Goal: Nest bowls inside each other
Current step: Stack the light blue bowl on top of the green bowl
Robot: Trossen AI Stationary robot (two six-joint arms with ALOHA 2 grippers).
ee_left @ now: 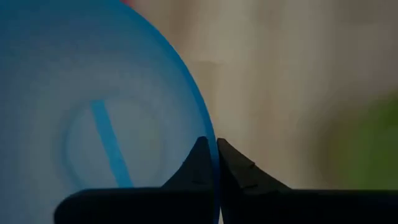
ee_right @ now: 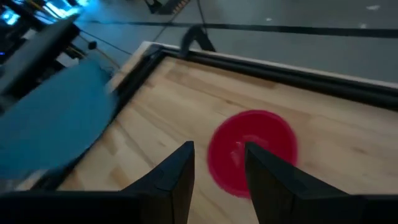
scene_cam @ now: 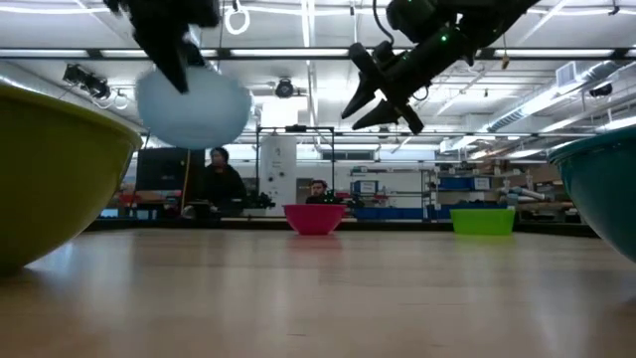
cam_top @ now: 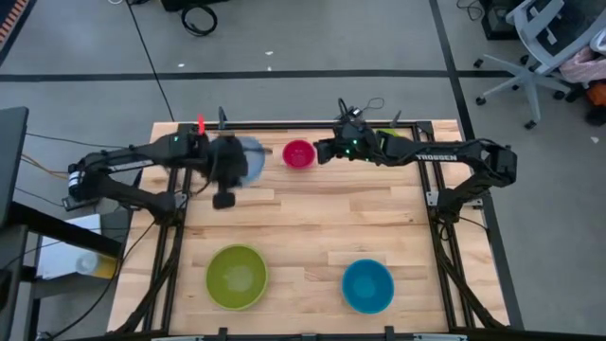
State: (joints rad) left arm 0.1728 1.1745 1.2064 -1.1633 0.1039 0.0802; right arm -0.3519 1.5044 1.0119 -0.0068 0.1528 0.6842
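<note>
Five bowls (cam_top: 236,276): left gripper (ee_left: 214,163) jaws clamp the light blue one (ee_left: 99,118); right gripper (ee_right: 219,168) jaws part open.

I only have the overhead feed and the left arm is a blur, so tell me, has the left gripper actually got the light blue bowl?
Observer: Yes. In its wrist view the left gripper is shut on the light blue bowl's rim.
Operator: Is the bowl off the table?
Observer: Yes, the level view shows it hanging well above the tabletop.
Operator: And the right gripper?
Observer: The right gripper is open and empty, above the magenta bowl, not touching it.
</note>
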